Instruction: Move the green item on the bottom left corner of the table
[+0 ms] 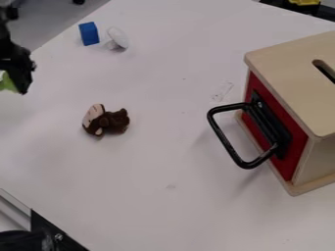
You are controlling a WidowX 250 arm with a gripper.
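Note:
At the left edge of the camera view, in its upper half, is the black gripper (18, 73), partly cut off by the frame. The green item (8, 83) shows right against the gripper's lower left side, partly hidden by it and cut off by the view's edge. Whether the green item rests on the white table (150, 171) or hangs above it cannot be made out.
A brown and pink plush toy (107, 120) lies left of centre. Farther back are a blue block (89, 34) and a white knob-like object (118, 38). A wooden box (294, 83) with a red front and black handle (229, 147) stands at the right.

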